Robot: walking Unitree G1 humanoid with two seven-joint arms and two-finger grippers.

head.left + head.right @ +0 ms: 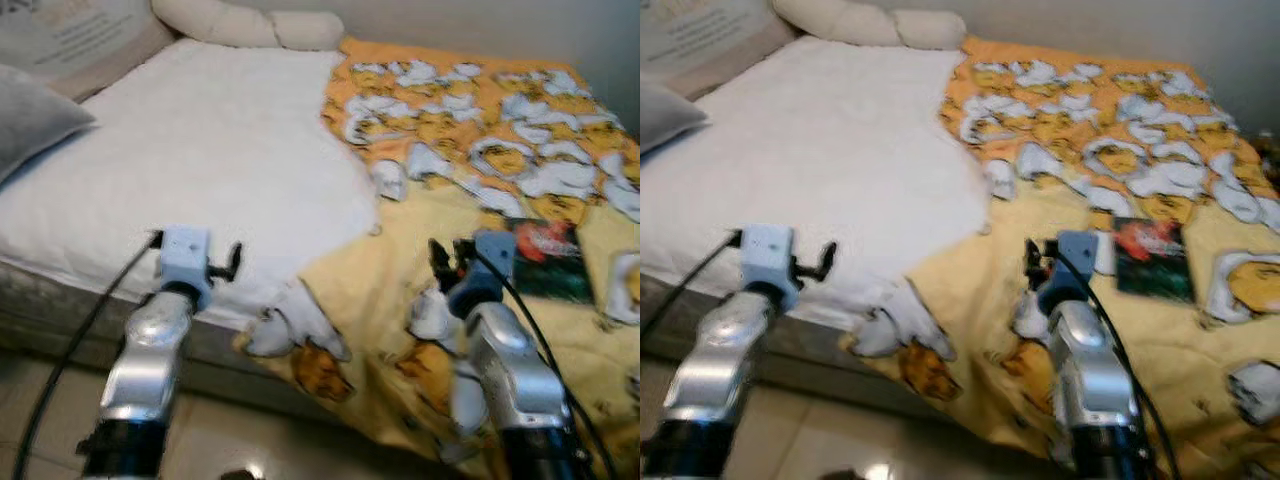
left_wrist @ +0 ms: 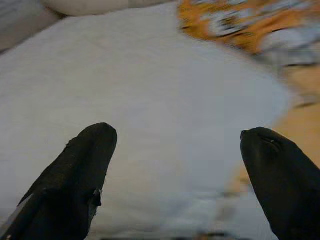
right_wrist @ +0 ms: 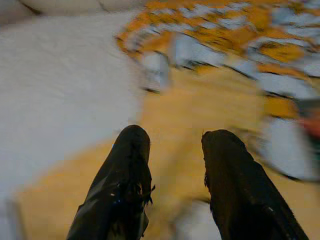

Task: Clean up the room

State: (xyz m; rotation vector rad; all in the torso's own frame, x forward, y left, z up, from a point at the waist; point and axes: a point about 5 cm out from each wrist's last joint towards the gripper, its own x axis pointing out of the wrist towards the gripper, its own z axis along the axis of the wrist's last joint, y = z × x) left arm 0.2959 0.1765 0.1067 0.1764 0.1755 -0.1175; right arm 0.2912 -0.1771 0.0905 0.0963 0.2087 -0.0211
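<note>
We saw a plain white sheet [image 1: 200,170] beside a yellow and orange blanket [image 1: 420,290] patterned with white and orange cartoon figures. On the blanket lay a dark green book [image 1: 545,260] with a red and white patch on its cover. A grey pillow [image 1: 30,125] and cream cushions [image 1: 245,25] sat at the head. Both arms were silver with pale blue wrists, and the left gripper [image 2: 175,165] and right gripper [image 3: 172,160] had black fingers. The floor [image 1: 230,440] was glossy beige tile.

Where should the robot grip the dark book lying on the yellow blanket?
Grip the book by its near short edge, coming from the robot's side with the right gripper, which is the closer one. It lies flat on the soft blanket, so one finger likely has to press into the fabric to get under the edge.
</note>
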